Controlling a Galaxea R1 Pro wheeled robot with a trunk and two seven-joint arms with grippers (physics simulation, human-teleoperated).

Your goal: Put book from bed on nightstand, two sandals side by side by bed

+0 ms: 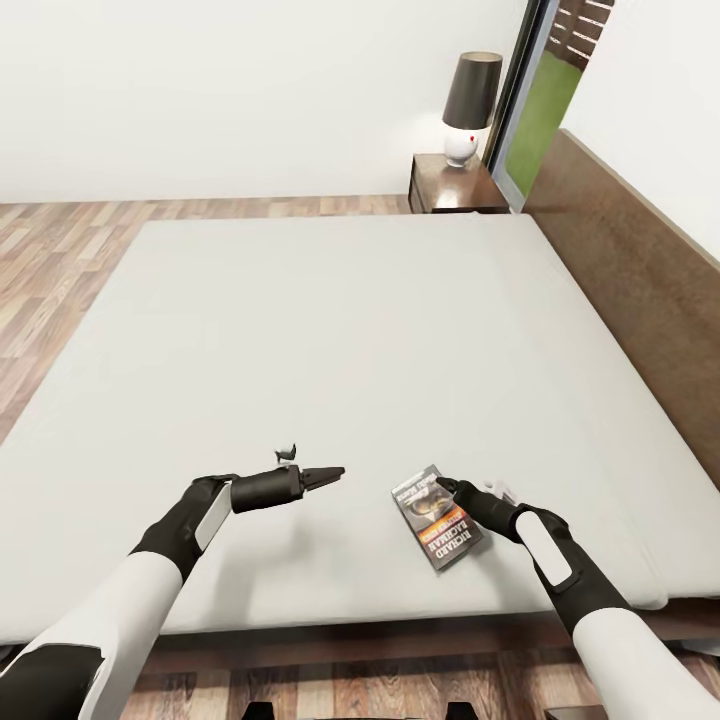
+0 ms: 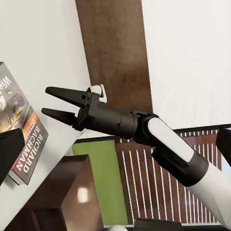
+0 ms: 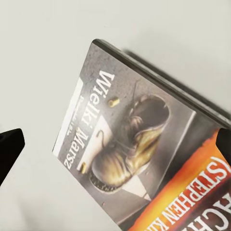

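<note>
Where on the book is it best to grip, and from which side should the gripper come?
The book lies flat on the bed, so only its thin edges offer hold. Probably best: the right gripper comes from above at the long edge nearest it, one finger sliding under, one pressing the cover. Its jaws look open.

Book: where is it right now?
In the head view the book lies flat on the bed near its front edge, right of centre, at the right gripper fingertips, well short of the nightstand.
</note>
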